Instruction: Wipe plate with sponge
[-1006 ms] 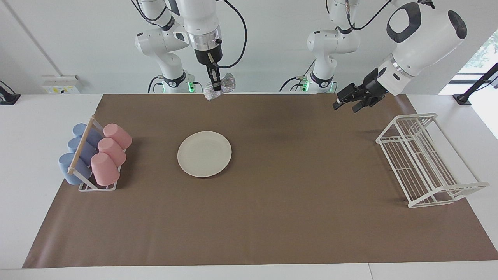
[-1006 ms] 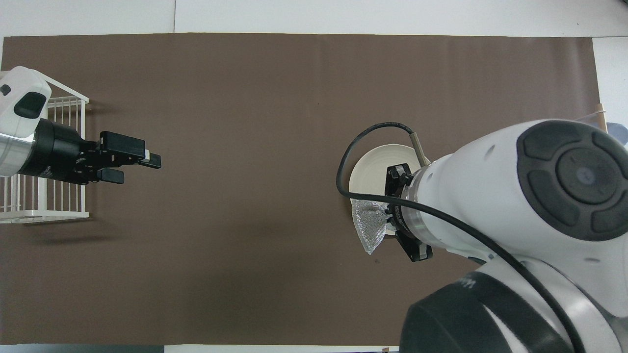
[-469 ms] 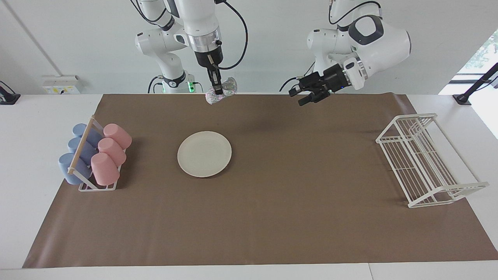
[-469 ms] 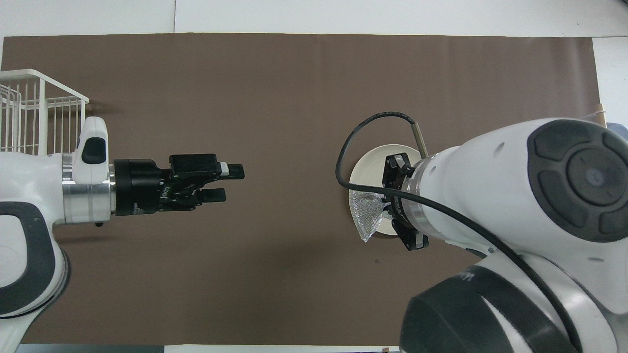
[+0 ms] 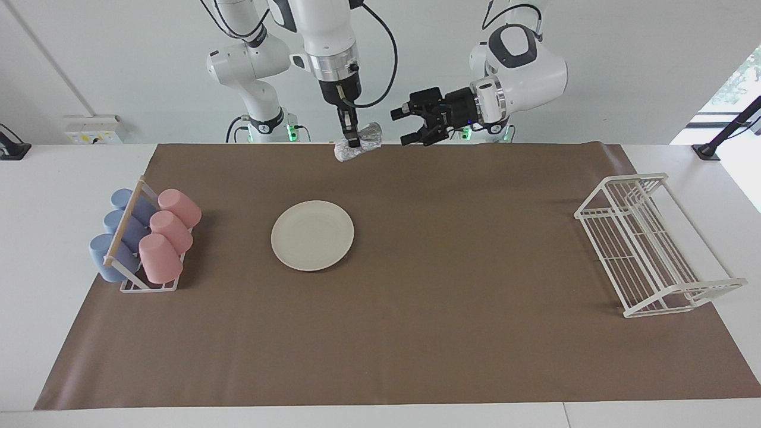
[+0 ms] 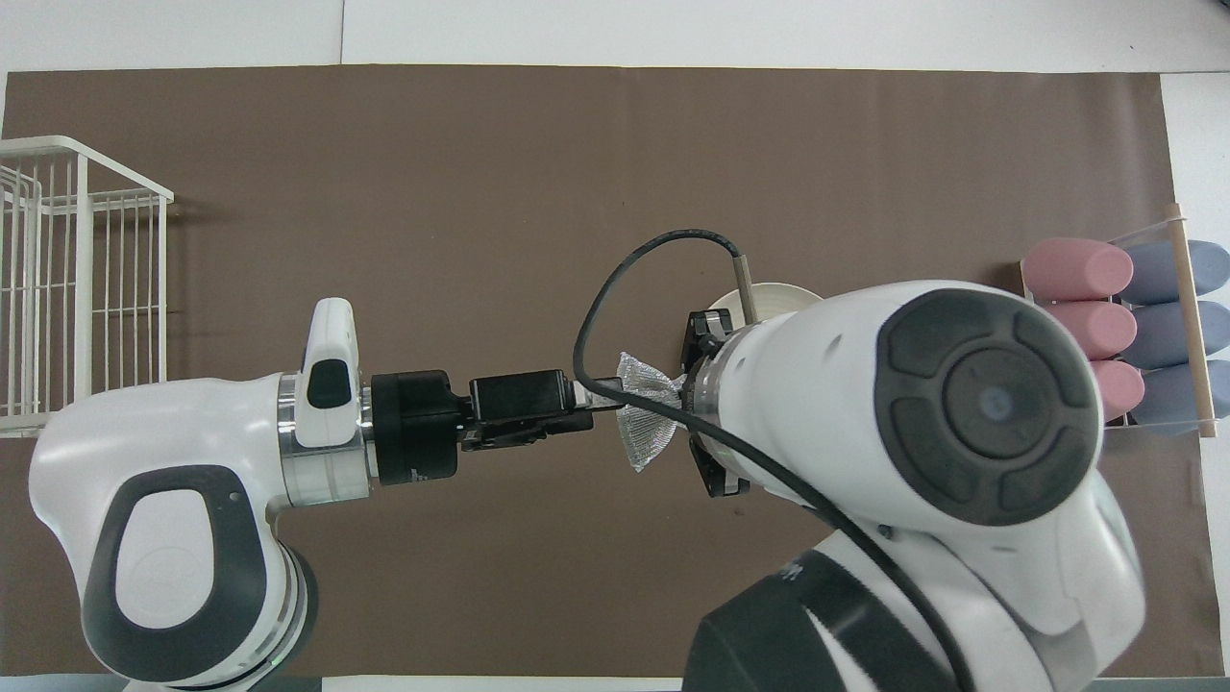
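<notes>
In the facing view, the sponge (image 5: 357, 142) is seen pinched in the right pincer (image 5: 353, 140), which hangs straight down from its arm, high in the air over the brown mat (image 5: 452, 333) on the desk (image 5: 35, 196), above the mat's middle. The silvery wad bulges out on both sides of the closed fingers. The left pincer (image 5: 406, 126) is held level in the air just beside the sponge, on the side toward the left arm's end of the desk; its fingers are spread and pointed at the wad, with a narrow gap to it. The plate (image 5: 313, 235) lies flat and bare on the mat, well below the sponge. Pink cups (image 5: 166, 238) and blue cups (image 5: 119, 233) are stacked on their sides in a small holder, beside the plate toward the right arm's end of the desk. A white wire rack (image 5: 648, 245) stands well apart from the plate, toward the left arm's end.

In the overhead view, the plate (image 6: 780, 293) is mostly covered by the right arm, only an arc of rim showing. The sponge (image 6: 646, 425) is seen fanned out between the two arms. The tips of the left pincer (image 6: 609, 395) overlap the sponge's edge; contact cannot be told. The right pincer is partly hidden under its own wrist.
</notes>
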Motion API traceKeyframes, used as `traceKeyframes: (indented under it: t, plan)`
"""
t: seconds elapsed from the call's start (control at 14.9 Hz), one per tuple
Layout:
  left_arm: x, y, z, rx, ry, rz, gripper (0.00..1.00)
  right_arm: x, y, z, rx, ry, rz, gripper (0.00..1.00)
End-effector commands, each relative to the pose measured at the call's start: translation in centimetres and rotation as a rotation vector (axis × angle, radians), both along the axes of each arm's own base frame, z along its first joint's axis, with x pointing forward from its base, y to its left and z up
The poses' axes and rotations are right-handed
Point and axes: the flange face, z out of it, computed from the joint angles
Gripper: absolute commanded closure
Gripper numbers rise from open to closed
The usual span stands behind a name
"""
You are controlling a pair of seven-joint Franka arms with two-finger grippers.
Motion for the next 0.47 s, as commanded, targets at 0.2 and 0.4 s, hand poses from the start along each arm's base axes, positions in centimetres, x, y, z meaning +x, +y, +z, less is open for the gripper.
traceKeyframes:
  t: [0.2,0.4]
  plan:
    - [0.1,0.4,-1.8,-0.024,-0.088,-0.053,0.0,0.6,0.2,0.0,-0.011,-0.011,-0.018,1.0]
    - [0.4,0.8,-1.8,-0.017,-0.095,-0.039,0.0,0.6,0.2,0.1,-0.012,-0.014,-0.017,1.0]
